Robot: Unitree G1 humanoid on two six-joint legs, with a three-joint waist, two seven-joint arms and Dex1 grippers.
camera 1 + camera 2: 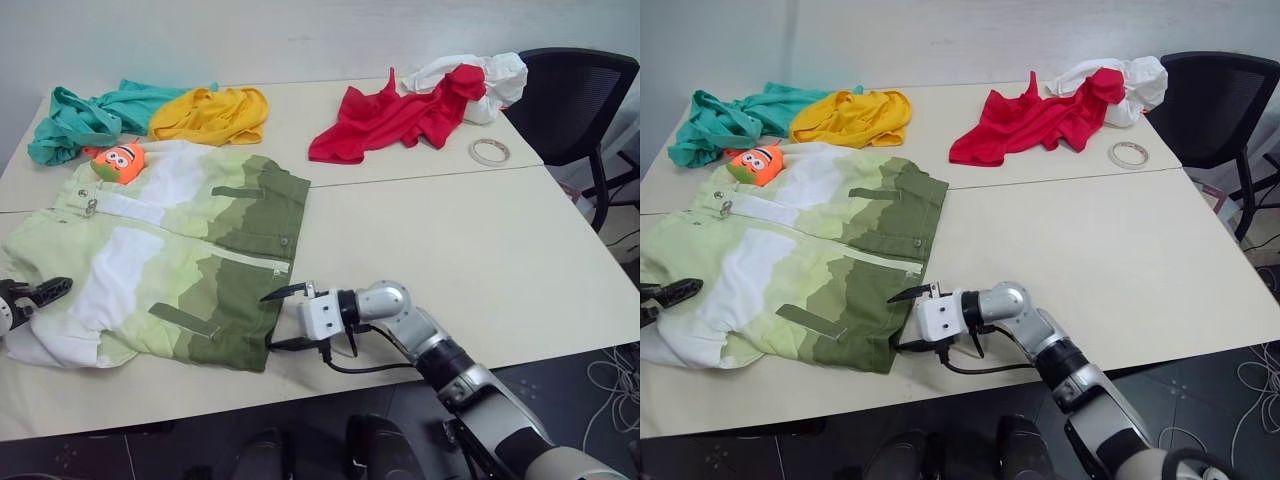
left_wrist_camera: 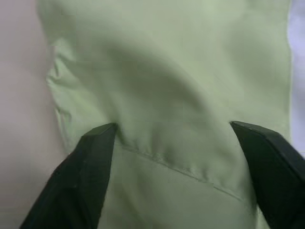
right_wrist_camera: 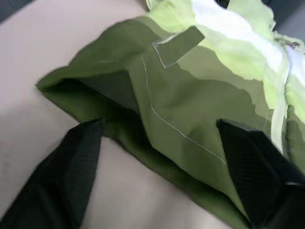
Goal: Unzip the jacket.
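Note:
The jacket, banded white, pale lime and olive, lies flat on the left half of the table. Its white zipper runs from the collar at the left to the olive hem at the right. My right gripper points left at that hem near the table's front edge, open, with one finger above the hem's edge and one below it. My left gripper hovers open over pale lime cloth at the jacket's far left end, with one finger visible there. Nothing is held.
An orange toy lies by the jacket's collar. Teal and yellow garments lie at the back left, a red garment and white cloth at the back right. A tape roll and black chair are at the right.

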